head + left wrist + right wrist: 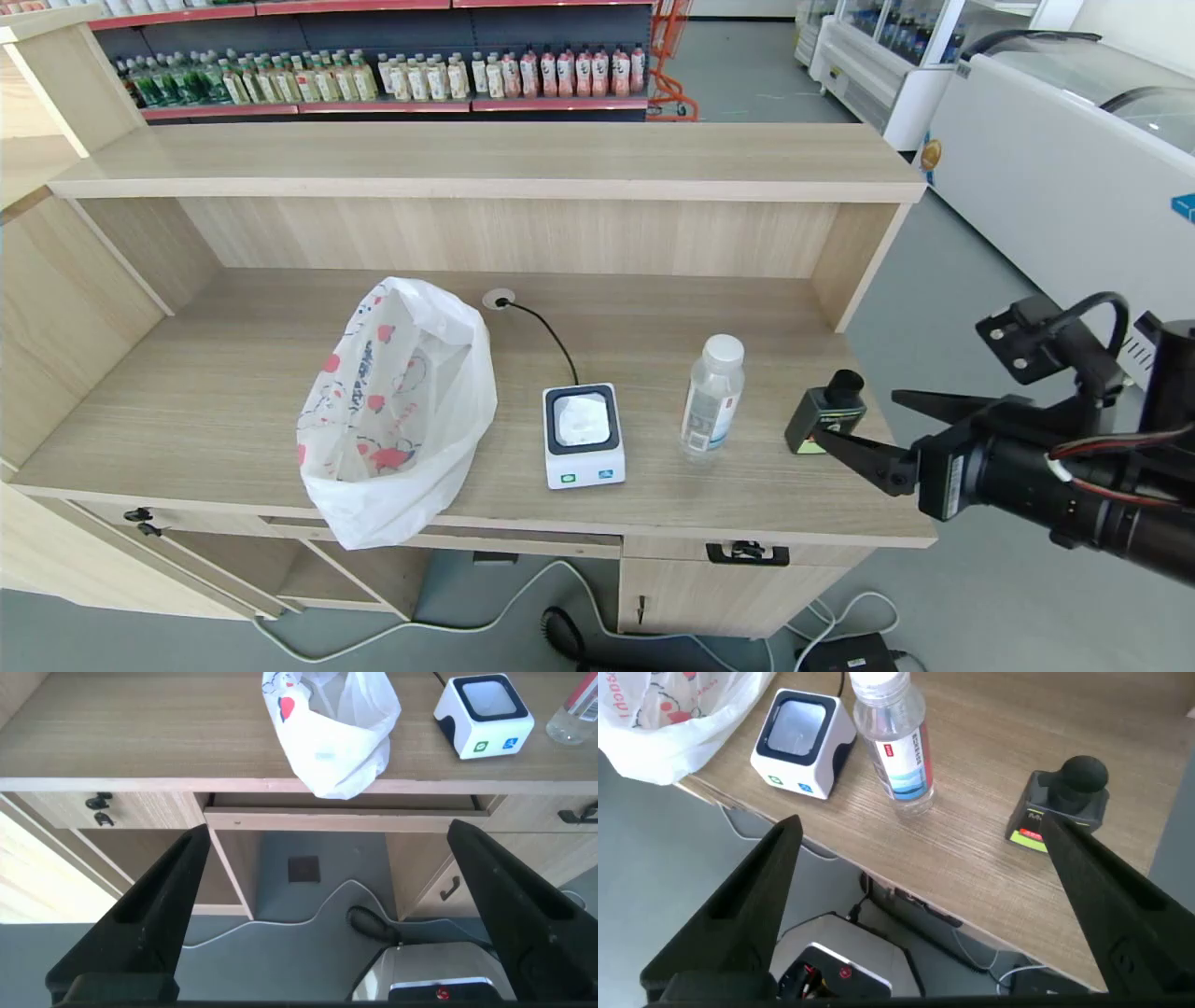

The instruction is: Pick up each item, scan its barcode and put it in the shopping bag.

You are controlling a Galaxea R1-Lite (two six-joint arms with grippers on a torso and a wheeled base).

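Right hand [857, 417] released, empty, at 4 o'clock of small dark bottle [815, 411]: likely light, rigid, tippy; grip across body.

Counter [215, 392] was walled in at the back and left, so the front and right were the open ways in, with gaps between shopping bag [401, 401], scanner [583, 435], water bottle [713, 399] and small black-capped bottle [827, 415].
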